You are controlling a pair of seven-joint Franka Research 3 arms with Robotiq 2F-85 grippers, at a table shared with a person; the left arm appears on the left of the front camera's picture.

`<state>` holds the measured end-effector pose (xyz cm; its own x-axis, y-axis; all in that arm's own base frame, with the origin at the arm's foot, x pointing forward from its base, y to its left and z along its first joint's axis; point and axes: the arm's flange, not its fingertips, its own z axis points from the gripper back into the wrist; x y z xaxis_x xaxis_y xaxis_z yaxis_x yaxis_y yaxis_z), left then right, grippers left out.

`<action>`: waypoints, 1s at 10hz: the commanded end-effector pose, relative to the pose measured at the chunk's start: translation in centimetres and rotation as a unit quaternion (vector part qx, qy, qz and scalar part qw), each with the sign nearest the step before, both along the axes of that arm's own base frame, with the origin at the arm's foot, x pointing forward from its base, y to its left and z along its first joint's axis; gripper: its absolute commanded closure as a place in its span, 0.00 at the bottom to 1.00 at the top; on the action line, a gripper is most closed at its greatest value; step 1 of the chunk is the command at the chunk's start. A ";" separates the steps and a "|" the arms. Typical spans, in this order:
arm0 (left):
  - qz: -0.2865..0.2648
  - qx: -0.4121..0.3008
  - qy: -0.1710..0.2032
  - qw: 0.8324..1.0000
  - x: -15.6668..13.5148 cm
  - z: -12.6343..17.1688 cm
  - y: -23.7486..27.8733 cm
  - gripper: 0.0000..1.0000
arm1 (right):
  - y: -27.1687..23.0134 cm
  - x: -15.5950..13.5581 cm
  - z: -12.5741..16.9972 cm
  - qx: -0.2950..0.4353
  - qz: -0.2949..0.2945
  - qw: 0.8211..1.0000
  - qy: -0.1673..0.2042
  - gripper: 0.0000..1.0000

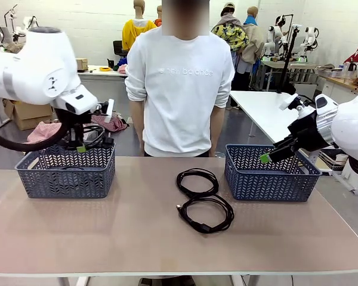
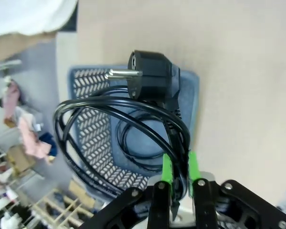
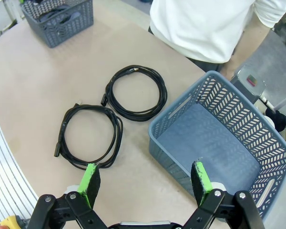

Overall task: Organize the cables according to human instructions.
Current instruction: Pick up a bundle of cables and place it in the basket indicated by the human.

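Left tool (image 2: 178,171) is hanging over the left basket (image 1: 65,176), clamped tight on one coiled cable (image 2: 152,78). The cord runs right between the green pads (image 2: 167,168), and the loop dangles with its round two-pin plug sticking out on top. Looking down past it, there's a second cable (image 2: 124,140) lying coiled on the floor of that same basket.

Right tool (image 3: 145,179) has its jaws spread wide with nothing in them. It sits above the near rim of the right basket (image 1: 268,179), and from the right wrist view that basket looks bare inside.

The other two cables are out on the table (image 1: 107,232), between the baskets and closer to the right one. The far cable (image 1: 179,182) and the near cable (image 1: 207,227) are both flat loops, lying so close they look like they touch, making a rough figure eight.

A person in a white sweatshirt (image 1: 179,89) stands at the far edge of the table, arms down at the sides.
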<state>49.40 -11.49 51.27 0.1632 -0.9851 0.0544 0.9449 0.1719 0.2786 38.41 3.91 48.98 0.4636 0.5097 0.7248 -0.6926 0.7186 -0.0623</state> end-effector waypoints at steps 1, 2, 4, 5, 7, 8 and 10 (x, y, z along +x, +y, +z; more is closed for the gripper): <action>-0.005 -0.015 -0.009 1.000 0.8 -0.9 2.0 0.97 | 0.0 0.1 0.0 0.006 0.000 1.000 0.000 0.00; -0.004 -0.013 -0.009 1.000 1.6 -1.4 2.6 0.97 | 0.0 0.1 0.0 0.006 0.000 1.000 0.000 0.00; 0.006 0.000 -0.011 1.000 2.9 -1.9 3.2 0.97 | 0.0 0.1 0.0 0.006 0.000 1.000 0.000 0.00; 0.012 0.004 -0.012 1.000 3.5 -2.2 3.6 0.97 | 0.0 0.1 0.0 0.006 0.000 1.000 0.000 0.00; 0.024 0.000 -0.005 1.000 4.4 -3.3 4.2 0.97 | 0.0 0.1 0.0 0.006 0.000 1.000 0.000 0.00; 0.027 -0.003 -0.002 1.000 4.7 -3.8 4.5 0.97 | 0.0 0.1 0.0 0.006 0.000 1.000 0.000 0.00; 0.026 -0.007 0.004 1.000 4.7 -4.6 4.7 0.97 | 0.0 0.1 0.0 0.006 0.000 1.000 0.000 0.00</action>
